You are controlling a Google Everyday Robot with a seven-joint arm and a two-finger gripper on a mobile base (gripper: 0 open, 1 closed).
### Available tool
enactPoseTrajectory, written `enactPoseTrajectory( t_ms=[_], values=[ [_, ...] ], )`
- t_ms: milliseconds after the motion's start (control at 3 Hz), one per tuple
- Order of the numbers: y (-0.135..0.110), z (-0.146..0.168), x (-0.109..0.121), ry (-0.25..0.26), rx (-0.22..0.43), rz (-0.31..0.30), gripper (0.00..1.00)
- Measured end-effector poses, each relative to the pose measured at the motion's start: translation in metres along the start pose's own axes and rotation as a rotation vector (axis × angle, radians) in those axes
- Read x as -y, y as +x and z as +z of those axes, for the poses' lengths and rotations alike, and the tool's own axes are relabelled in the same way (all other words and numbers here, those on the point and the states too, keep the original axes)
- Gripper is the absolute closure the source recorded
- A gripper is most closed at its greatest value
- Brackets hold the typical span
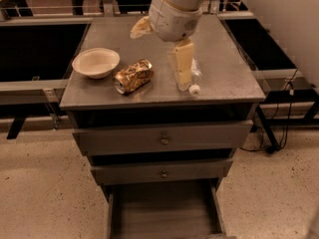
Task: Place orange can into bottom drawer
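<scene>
The orange can (133, 76) lies on its side on the grey cabinet top (224, 73), left of centre, with its silver top towards the front left. My gripper (182, 69) hangs down from the white arm just right of the can, apart from it and holding nothing I can see. It covers most of the clear water bottle (195, 76), whose white cap shows at the front. The bottom drawer (164, 210) is pulled out below and its grey floor shows nothing in it.
A cream bowl (95, 62) sits at the left of the cabinet top, next to the can. The two upper drawers (162, 139) with round knobs are closed. Dark benches stand on both sides, with cables on the floor at the right.
</scene>
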State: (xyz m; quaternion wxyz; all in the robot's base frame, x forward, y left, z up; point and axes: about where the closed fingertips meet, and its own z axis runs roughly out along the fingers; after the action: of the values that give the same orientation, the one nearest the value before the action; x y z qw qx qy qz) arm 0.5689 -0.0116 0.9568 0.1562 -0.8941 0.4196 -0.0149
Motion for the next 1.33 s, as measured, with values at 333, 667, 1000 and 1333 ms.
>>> enactPoseTrajectory(
  t_ms=[333, 667, 1000, 1333],
  values=[
    [-0.018, 0.026, 0.038, -0.039, 0.022, -0.078, 0.00],
    [-0.041, 0.048, 0.066, -0.062, -0.041, -0.159, 0.00],
    [-0.034, 0.087, 0.069, -0.128, -0.113, -0.169, 0.00],
    [-0.018, 0.119, 0.060, -0.180, -0.145, -0.145, 0.00]
  ],
)
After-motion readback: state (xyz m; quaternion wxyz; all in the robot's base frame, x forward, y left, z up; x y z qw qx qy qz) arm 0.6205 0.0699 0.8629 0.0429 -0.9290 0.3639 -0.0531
